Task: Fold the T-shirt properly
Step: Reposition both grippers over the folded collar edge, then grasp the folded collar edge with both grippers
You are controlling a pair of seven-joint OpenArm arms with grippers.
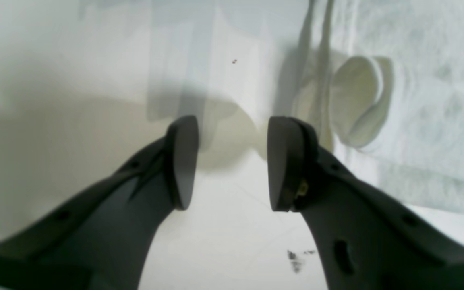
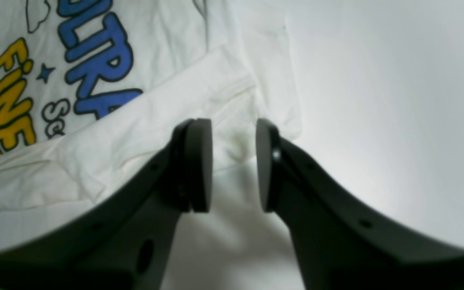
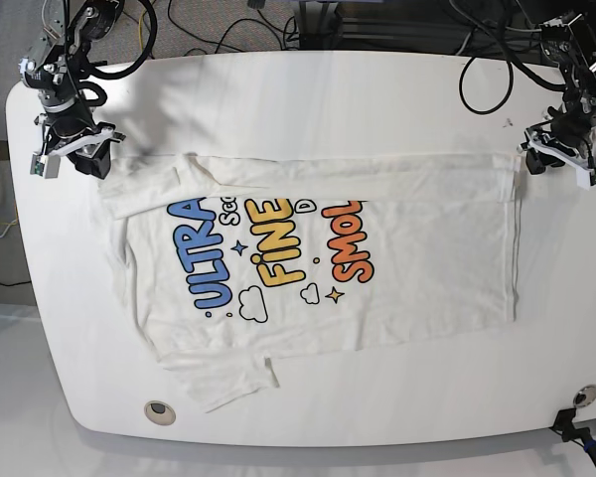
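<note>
The white T-shirt (image 3: 377, 288) lies print up on the table (image 3: 308, 99), showing blue "ULTRA", yellow "FINE" and orange "SMOL". Its far edge is folded over into a long strip (image 3: 358, 177). My right gripper (image 3: 77, 157) hangs open at the strip's left end. In the right wrist view, my right gripper (image 2: 232, 165) has its fingertips just above the folded white cloth (image 2: 143, 133), holding nothing. My left gripper (image 3: 554, 164) stands open at the strip's right end. In the left wrist view, my left gripper (image 1: 230, 165) is over bare table, with the shirt's edge (image 1: 417, 121) beside its right finger.
Cables (image 3: 228, 35) trail along the table's far edge behind both arms. A round hole (image 3: 160, 408) sits near the front left corner. A small black smudge (image 1: 296, 259) marks the table under my left gripper. One sleeve (image 3: 228, 383) sticks out toward the front edge.
</note>
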